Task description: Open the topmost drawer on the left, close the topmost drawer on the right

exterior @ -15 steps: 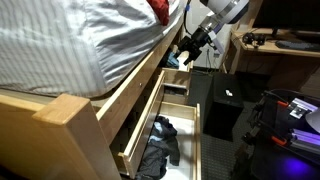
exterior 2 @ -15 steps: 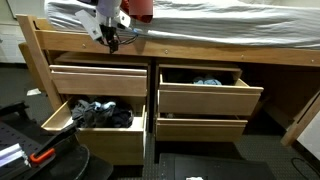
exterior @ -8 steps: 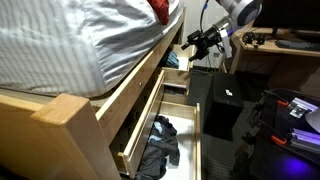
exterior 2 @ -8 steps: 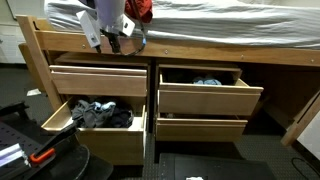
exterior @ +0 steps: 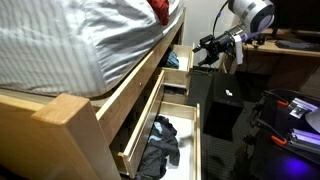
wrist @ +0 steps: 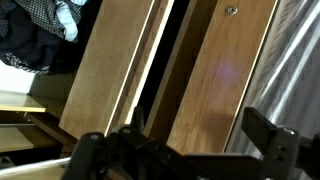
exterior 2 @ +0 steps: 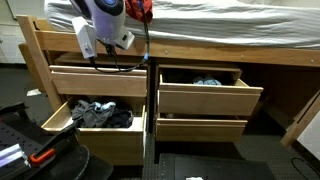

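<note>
The top left drawer (exterior 2: 98,80) is pulled out a little; in an exterior view it is the near upper drawer. The top right drawer (exterior 2: 205,97) stands open with clothes inside, and it is the far open drawer seen from the bed's end. My gripper (exterior 2: 90,50) hangs in front of the bed rail above the top left drawer, apart from it. It is open and empty, as it also shows in an exterior view (exterior: 207,48). In the wrist view my fingers (wrist: 190,150) frame the bare wooden bed rail.
The bottom left drawer (exterior 2: 95,118) is open and full of dark clothes. The bottom right drawer (exterior 2: 200,128) is out slightly. A striped mattress (exterior 2: 220,25) lies above. A black box (exterior: 225,100) and a desk (exterior: 285,50) stand across the aisle from the bed.
My arm has drawn back from the bed rail and drawer front, out into the aisle. The drawers have not visibly moved.
</note>
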